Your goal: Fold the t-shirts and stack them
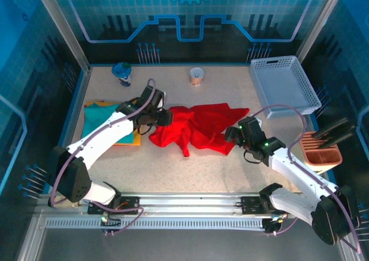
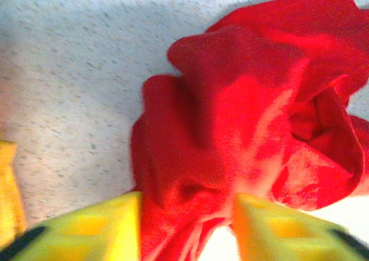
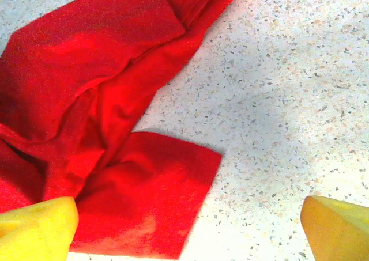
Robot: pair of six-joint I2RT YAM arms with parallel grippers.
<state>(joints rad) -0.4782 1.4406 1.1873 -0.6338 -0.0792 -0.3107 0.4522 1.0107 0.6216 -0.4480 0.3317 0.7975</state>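
A crumpled bright red t-shirt (image 1: 196, 125) lies mid-table. My left gripper (image 1: 164, 118) hovers at its left end; in the left wrist view the yellow fingers (image 2: 185, 226) stand apart with a ridge of red cloth (image 2: 242, 99) between them, bare table showing in the gap. My right gripper (image 1: 233, 135) is at the shirt's right end, wide open (image 3: 190, 232), over a flat red corner (image 3: 144, 197) and bare table. A folded teal t-shirt (image 1: 95, 123) rests on a yellow-orange one (image 1: 130, 139) at the left, partly under my left arm.
A white lattice basket (image 1: 285, 82) stands at the back right. A blue-topped cup (image 1: 121, 72) and a small paper cup (image 1: 196, 75) sit along the back edge. A terracotta holder (image 1: 323, 152) with black tools is at the right edge.
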